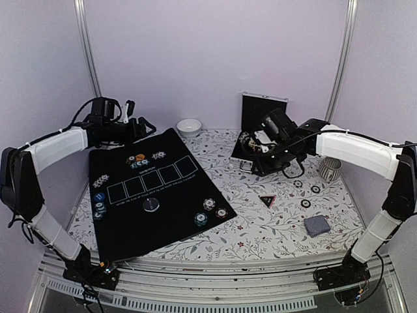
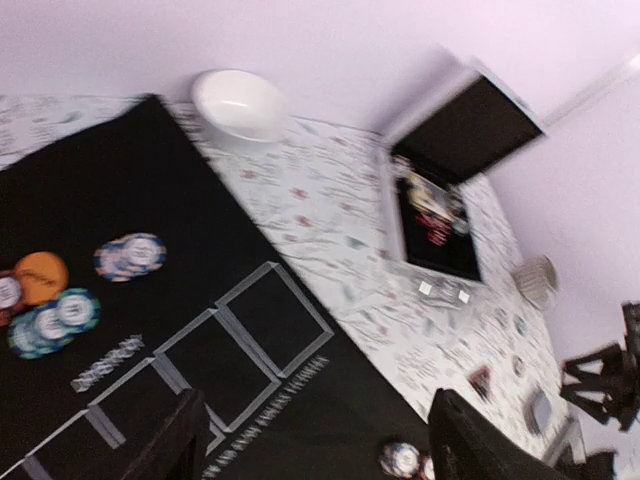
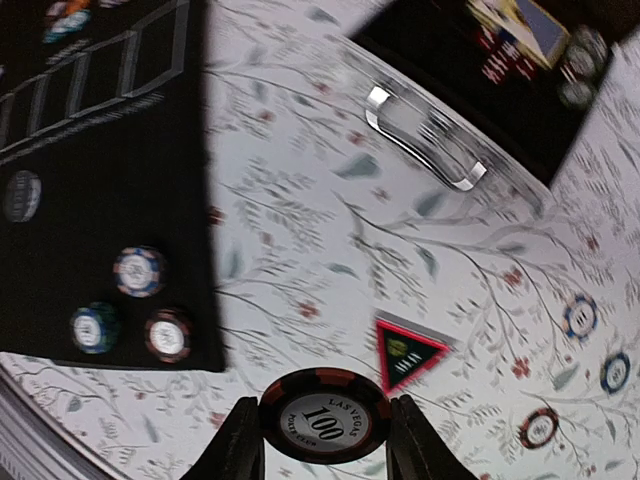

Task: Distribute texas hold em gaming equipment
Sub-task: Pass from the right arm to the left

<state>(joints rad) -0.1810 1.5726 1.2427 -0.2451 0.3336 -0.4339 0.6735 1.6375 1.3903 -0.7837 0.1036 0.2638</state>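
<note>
My right gripper is shut on a black-red poker chip marked 100, held above the floral cloth. In the top view this gripper hangs by the open case. The black-red triangular marker lies just beyond the held chip. My left gripper stands open with nothing between its fingers, over the far left of the black mat. Poker chips lie at the mat's far end, more chips at its left and others near its right corner. The grey button rests mid-mat. Playing cards lie near right.
A small white bowl stands behind the mat. Loose chips lie on the cloth right of the marker. A white ribbed cup sits under the right forearm. The case's metal handle faces the mat.
</note>
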